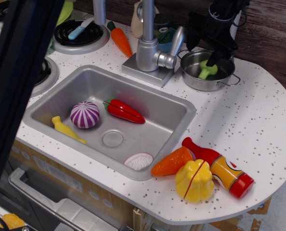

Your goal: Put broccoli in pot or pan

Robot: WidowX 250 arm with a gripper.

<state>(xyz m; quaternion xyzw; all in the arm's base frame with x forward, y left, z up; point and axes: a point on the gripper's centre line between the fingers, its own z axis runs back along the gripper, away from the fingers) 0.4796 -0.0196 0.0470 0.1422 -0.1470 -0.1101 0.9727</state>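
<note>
The light-green broccoli [207, 71] lies inside the shiny steel pot [197, 79] at the back right of the counter, next to the faucet. My black gripper [209, 45] hangs just above the pot. Its fingers are spread, and one fingertip [213, 58] stands close over the broccoli without gripping it. The far part of the pot is hidden behind the gripper.
The faucet [149, 48] stands just left of the pot. The sink [172, 103] holds a red pepper [123, 110], a purple onion [84, 114] and a yellow piece [67, 129]. A carrot [172, 162], a yellow pepper [194, 180] and a red bottle [219, 167] lie at the front right. A dark bar [18, 86] blocks the left side.
</note>
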